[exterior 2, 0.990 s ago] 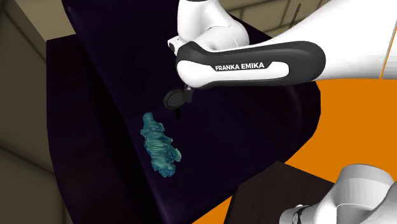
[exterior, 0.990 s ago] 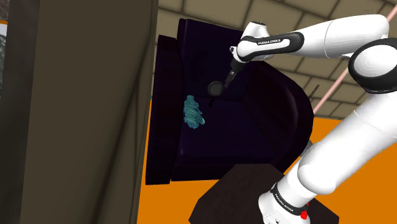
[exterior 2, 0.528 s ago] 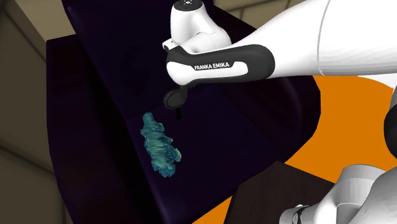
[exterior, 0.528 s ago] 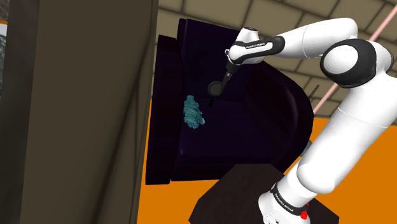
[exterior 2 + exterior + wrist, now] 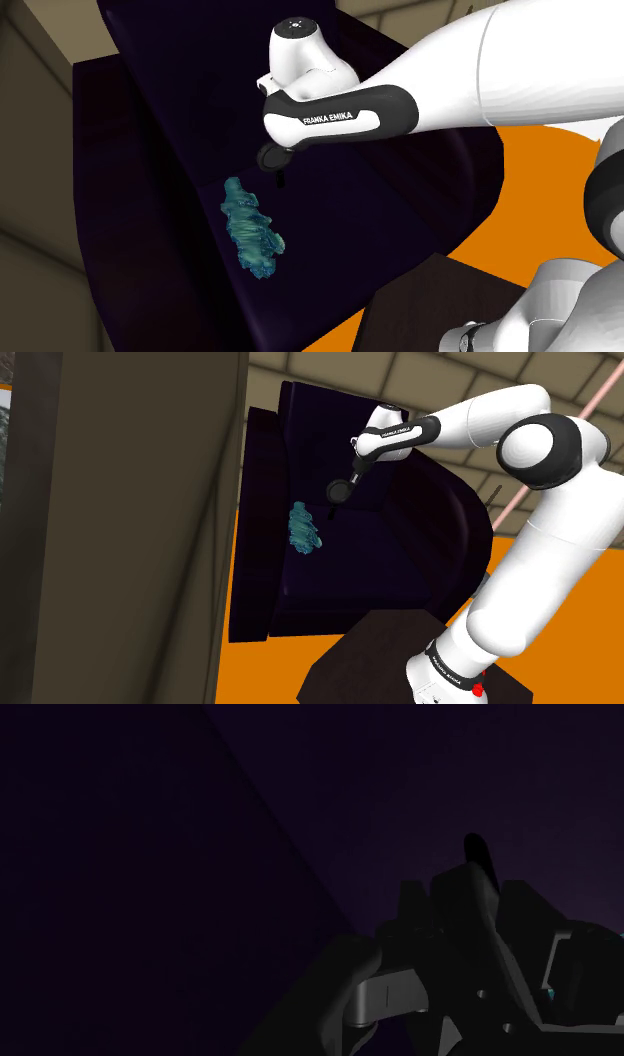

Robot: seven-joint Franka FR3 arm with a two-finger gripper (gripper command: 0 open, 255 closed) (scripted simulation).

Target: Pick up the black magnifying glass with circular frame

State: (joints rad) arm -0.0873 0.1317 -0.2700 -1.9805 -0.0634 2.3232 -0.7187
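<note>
near teal lump (image 5: pixel 304 528), black magnifying glass (image 5: pixel 337 491)

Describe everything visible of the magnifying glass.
The magnifying glass has a dark circular frame around a greyish centre, and a dark handle pointing down, away from the gripper. It is over the dark purple seat, close to a teal crumpled object but apart from it. Whether it touches the seat cannot be told.

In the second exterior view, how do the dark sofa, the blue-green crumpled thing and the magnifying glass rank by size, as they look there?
1. dark sofa, by far the largest.
2. blue-green crumpled thing.
3. magnifying glass, the smallest. The arm hides part of it, so its full size is unsure.
</note>
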